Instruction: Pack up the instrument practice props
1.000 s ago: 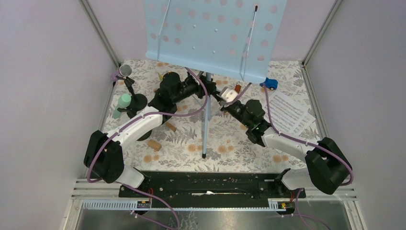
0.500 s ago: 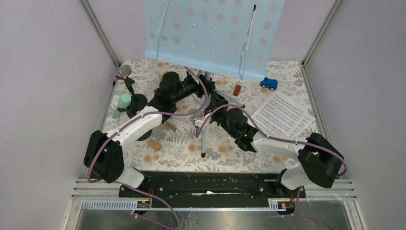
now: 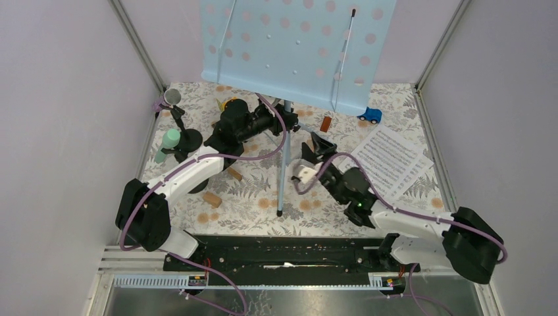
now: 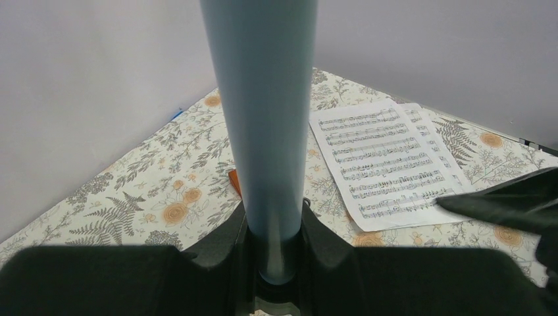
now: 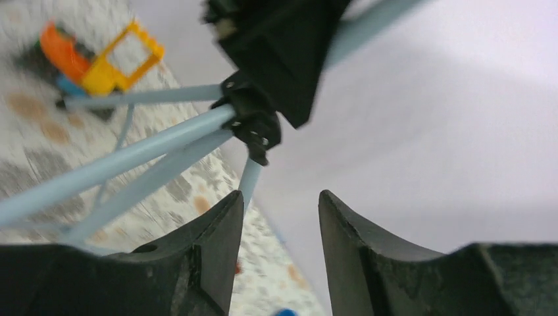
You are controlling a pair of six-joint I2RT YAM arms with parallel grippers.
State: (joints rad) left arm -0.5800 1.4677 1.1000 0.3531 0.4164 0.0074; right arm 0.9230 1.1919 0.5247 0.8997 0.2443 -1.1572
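at the table's middle, rack: the music rack (image 3: pixel 296 46) stands upright on its tripod, its pole (image 4: pixel 263 131) rising between your two arms.
left gripper: your left gripper (image 4: pixel 273 260) is clamped round that pole low down; the arm reaches in from the near left corner with the wrist about level.
right gripper: your right gripper (image 5: pixel 281 230) is parted with nothing between its fingers (image 5: pixel 220 250). it points up at the black joint (image 5: pixel 253 128) where the tripod legs meet, just short of it, with the arm stretched low from the near right corner.
risk, tipping: the rack looks top-heavy. if you push on the joint while the left grip twists or slackens, the stand could lean over or swing.
risk, sweeping: legs folding inward could knock the wooden block (image 3: pixel 326 124) or drag the sheet music (image 3: pixel 388 158) lying toward the right edge.
risk, wrong grasp: the right wrist view is blurred. if you close on a thin leg instead of the joint, the fingers may slip off.
other props: the mint-green microphone (image 3: pixel 170 140) and the second microphone (image 3: pixel 172 97) stand near the left edge, not yet packed.
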